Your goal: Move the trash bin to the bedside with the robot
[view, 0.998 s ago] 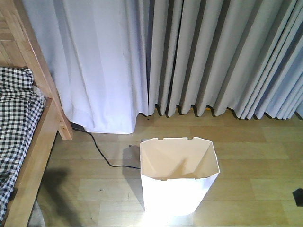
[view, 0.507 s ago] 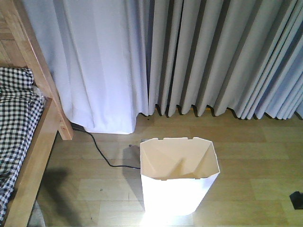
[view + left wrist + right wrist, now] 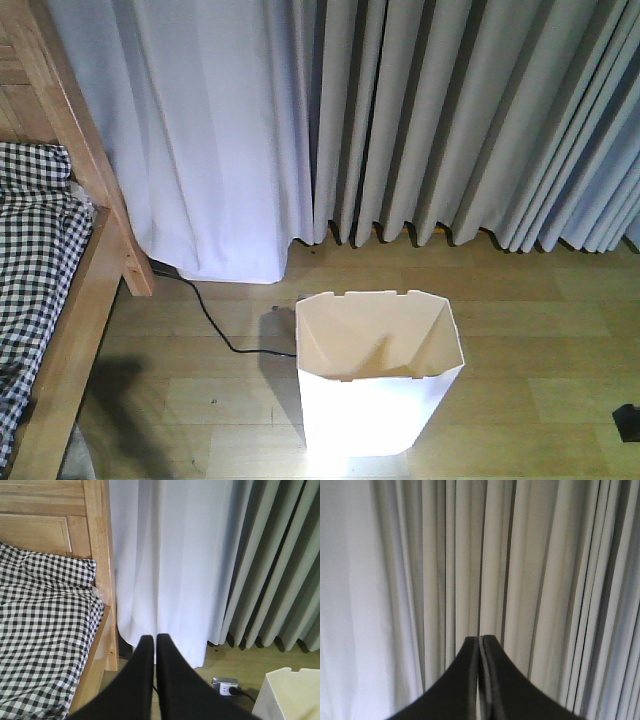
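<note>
Your left gripper is sitting with its black fingers pressed together, gripping nothing, and your right gripper is doing the same in its own wrist view, tips meeting against the pleats.

In the front view the trash bin is standing upright on the wooden floor at about 6 o'clock, its cream inside showing. A black cable is running across the floor from the bin's 9 o'clock side up toward 11 o'clock. The bed, with its checked cover, is lying at 9 o'clock, well apart from the bin. A small dark object is sitting at 4 o'clock; you cannot tell what it is. Beyond, the curtains are hanging across 12 o'clock. The left wrist view is also showing a power strip near the curtain hem.
</note>
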### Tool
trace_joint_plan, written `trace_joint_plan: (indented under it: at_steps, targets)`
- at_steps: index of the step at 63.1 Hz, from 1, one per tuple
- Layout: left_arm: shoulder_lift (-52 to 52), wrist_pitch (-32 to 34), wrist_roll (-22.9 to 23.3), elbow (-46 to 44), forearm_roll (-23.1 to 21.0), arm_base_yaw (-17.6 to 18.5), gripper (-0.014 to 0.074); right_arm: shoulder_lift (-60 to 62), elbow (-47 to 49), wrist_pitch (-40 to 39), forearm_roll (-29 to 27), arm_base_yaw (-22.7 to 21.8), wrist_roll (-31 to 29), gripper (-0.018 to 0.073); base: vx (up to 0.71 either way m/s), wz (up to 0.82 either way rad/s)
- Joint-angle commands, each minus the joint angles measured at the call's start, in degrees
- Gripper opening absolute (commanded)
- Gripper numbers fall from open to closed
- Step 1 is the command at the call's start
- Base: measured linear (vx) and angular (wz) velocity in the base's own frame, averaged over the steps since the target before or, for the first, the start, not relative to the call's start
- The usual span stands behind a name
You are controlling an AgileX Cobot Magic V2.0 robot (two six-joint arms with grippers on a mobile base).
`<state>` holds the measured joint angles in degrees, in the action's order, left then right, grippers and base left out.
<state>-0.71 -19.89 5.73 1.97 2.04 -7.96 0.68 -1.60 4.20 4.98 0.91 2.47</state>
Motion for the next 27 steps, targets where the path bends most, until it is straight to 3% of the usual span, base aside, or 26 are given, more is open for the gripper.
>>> trace_joint_plan:
  at_steps: [1, 27]
  targets:
    - [-0.8, 3.8, 0.2, 0.2, -0.1, 0.2, -0.0006, 0.6, -0.4, -4.2, 0.7, -0.2, -0.4, -0.0009, 0.00, 0.00]
    - [-0.8, 3.8, 0.2, 0.2, -0.1, 0.2, -0.0006, 0.6, -0.4, -4.2, 0.7, -0.2, -0.4, -0.0009, 0.00, 0.00]
